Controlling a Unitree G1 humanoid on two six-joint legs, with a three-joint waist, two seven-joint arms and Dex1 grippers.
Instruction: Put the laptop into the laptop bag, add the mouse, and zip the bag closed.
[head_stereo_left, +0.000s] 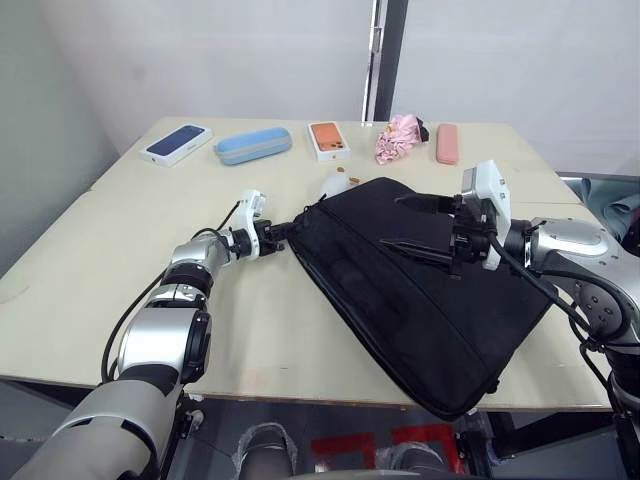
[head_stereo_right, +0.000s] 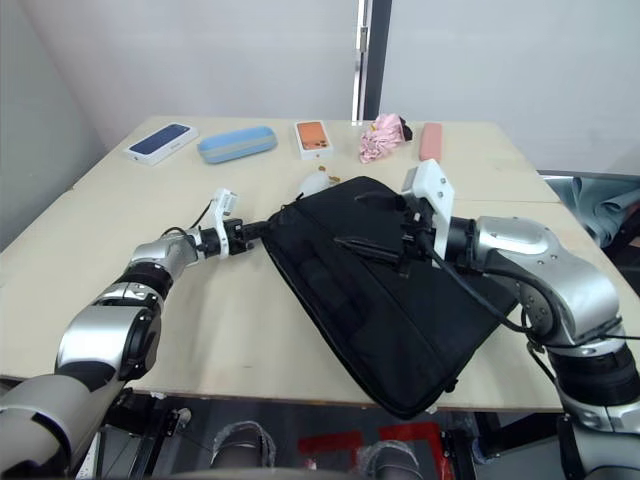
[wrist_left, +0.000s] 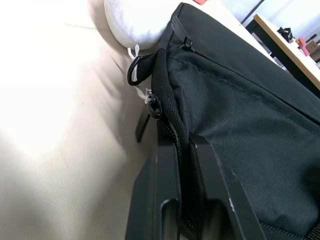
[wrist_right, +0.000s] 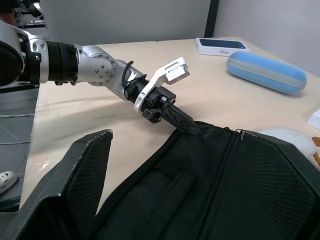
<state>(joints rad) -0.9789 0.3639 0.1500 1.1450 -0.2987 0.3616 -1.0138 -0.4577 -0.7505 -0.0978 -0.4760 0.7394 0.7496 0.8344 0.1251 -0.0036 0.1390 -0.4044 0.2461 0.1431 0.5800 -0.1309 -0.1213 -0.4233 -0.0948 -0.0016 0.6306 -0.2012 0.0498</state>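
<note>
The black laptop bag lies flat and slanted on the table's right half, one corner hanging past the front edge. My left gripper is at the bag's left corner, shut on its zip edge; a zip pull hangs just past the fingertips. In the right wrist view that gripper pinches the same corner. My right gripper hovers over the bag's upper side, fingers spread wide with nothing between them. The laptop and the mouse are out of view.
A fluffy white lump touches the bag's far corner. Along the table's back lie a white phone box, a blue case, an orange phone box, pink cloth and a salmon case.
</note>
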